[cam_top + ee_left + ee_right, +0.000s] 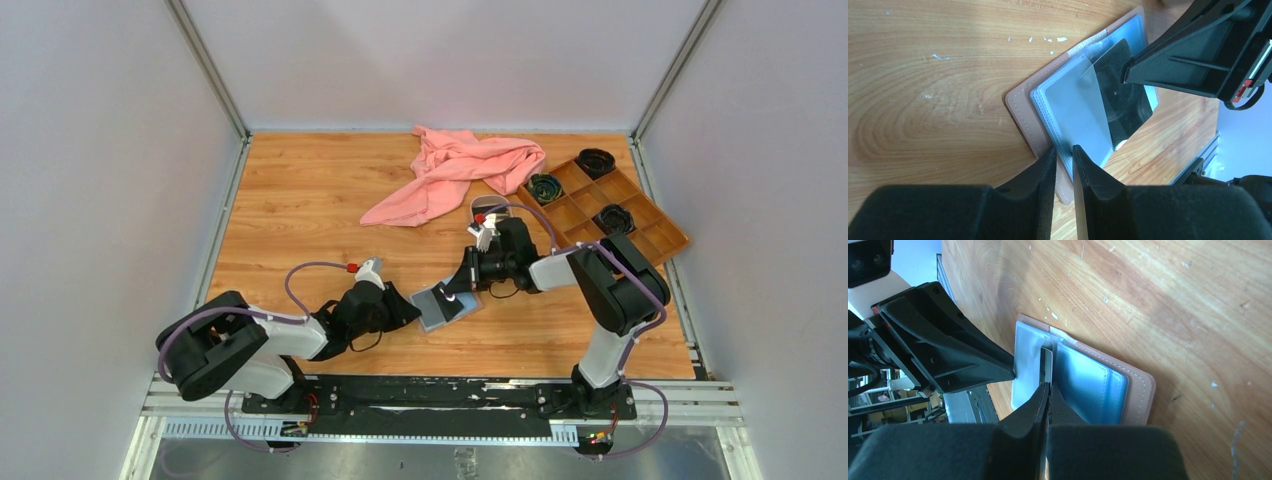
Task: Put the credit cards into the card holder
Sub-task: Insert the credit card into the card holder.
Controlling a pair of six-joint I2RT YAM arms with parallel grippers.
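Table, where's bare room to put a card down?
Bare wood left of the cloth, out to the table edge, and the strip between the holder and the near edge. Crowded at the holder, where the left gripper and right gripper meet, and by the tray.

Left wrist view: card holder near edge partly hidden behind left gripper; credit card far-right edge covered by right gripper. Top view: card discernible.

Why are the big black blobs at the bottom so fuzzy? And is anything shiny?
Left wrist view: the arm's own jaws sit right by the lens, so they blur; the clear sleeves of the card holder shine pale over the dark credit card. Right wrist view: blurry jaws again, sleeves glaring blue-white. Top view: even light, everything sharp.
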